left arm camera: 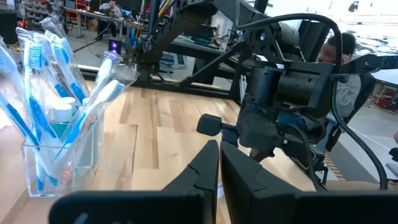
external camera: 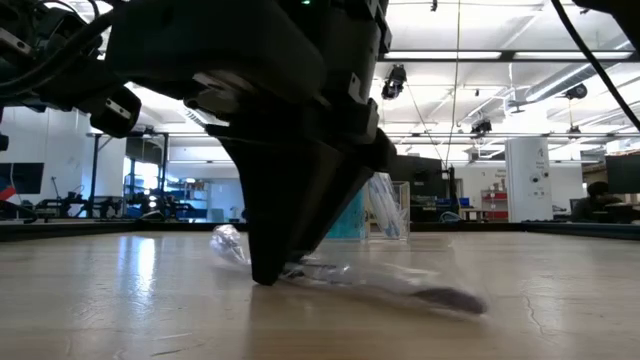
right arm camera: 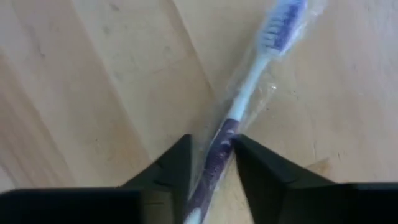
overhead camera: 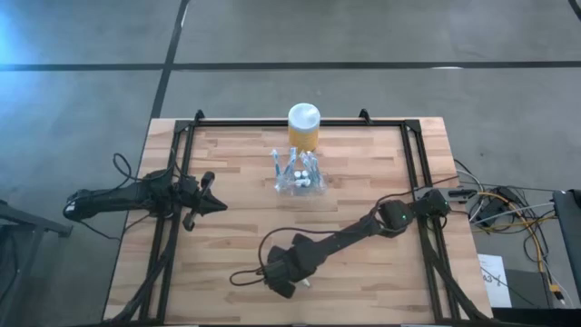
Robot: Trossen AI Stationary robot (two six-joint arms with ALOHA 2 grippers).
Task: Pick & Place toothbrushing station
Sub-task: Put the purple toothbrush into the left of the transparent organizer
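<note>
Right hand (right arm camera: pixel 211 155) at six o'clock on the worktop (overhead camera: pixel 236 227) straddles a wrapped toothbrush (right arm camera: pixel 249 87), fingers spread; squeeze the handle squarely before lifting.

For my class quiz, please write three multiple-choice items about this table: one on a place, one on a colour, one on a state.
1. Where is the jar?
A. at the table's far edge, behind the holder
B. under the left arm
C. on the floor

2. What colour is the jar's lid?
A. red
B. white
C. black

3. What does the right end effector straddle?
A. a wrapped toothbrush lying flat
B. the jar
C. nothing

Key: 1 A, high view shows it there; 2 B, lid looks white; 3 A, fingers stand on both sides of the handle.
</note>
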